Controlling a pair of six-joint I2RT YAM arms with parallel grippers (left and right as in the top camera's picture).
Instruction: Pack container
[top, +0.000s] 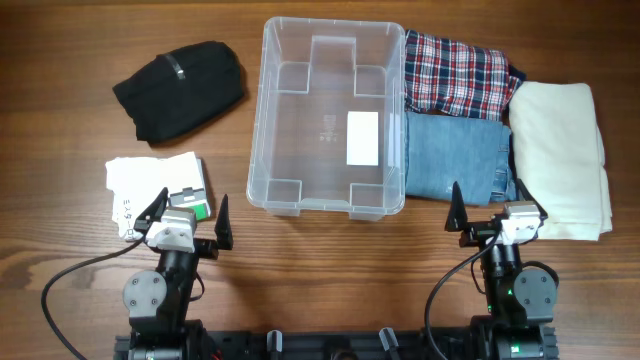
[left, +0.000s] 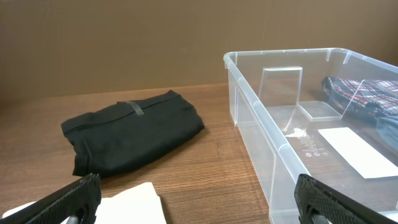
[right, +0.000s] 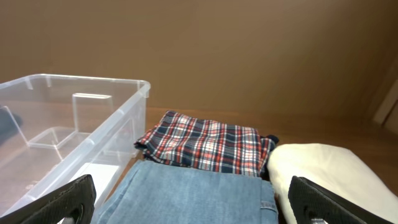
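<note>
The clear container (top: 310, 150) stands empty at the table's middle back, a white label on its base. My left gripper (top: 193, 196) is open near the front, over the edge of a white folded garment (top: 160, 185) and left of the container's near corner. In the left wrist view the left gripper (left: 202, 202) holds nothing, with the container (left: 261, 106) to its right. My right gripper (top: 497, 200) is open at the near edge of folded jeans (top: 455, 155). The right wrist view shows the right gripper (right: 196, 202) empty above the jeans (right: 193, 196).
A black folded garment (top: 180, 88) lies far left of the container. A plaid shirt (top: 455, 72) lies behind the jeans and a cream folded garment (top: 560, 155) lies at the far right. Cables run from both arm bases along the front.
</note>
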